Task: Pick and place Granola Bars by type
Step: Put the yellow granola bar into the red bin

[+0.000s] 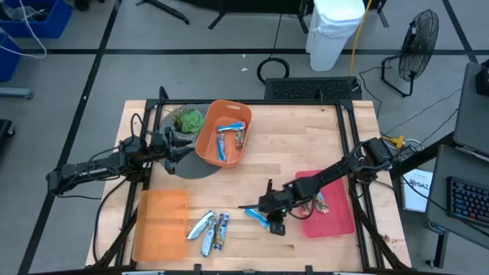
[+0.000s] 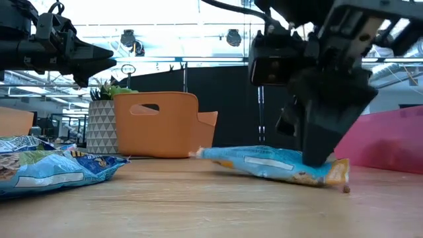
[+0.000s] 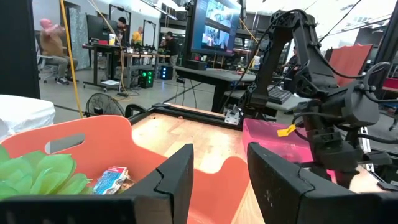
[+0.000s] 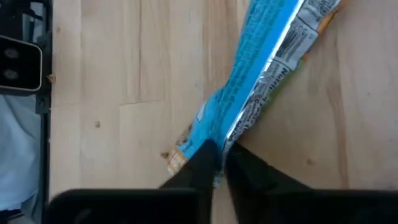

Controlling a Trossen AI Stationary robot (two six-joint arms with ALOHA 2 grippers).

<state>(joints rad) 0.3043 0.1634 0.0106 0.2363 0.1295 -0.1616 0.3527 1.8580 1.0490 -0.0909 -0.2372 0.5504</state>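
Down at the front middle of the pale wooden surface [image 1: 306, 153], the right pincer [image 4: 219, 163] is pinched nearly closed on one end of a bright blue, shiny-wrapped granola bar [image 4: 261, 74], which lies flat on the wood. Just beside it sits a flat pink tray [image 1: 336, 218] holding brownish bars [image 1: 317, 205]. Farther off, three silver and blue bars [image 1: 211, 229] lie next to a flat orange tray [image 1: 157, 229]. At the far side, the left pincer [image 3: 221, 180] hovers partly open and empty by a deep orange bin [image 1: 206, 145] containing more bars, beside a leafy green potted plant [image 1: 187, 120].
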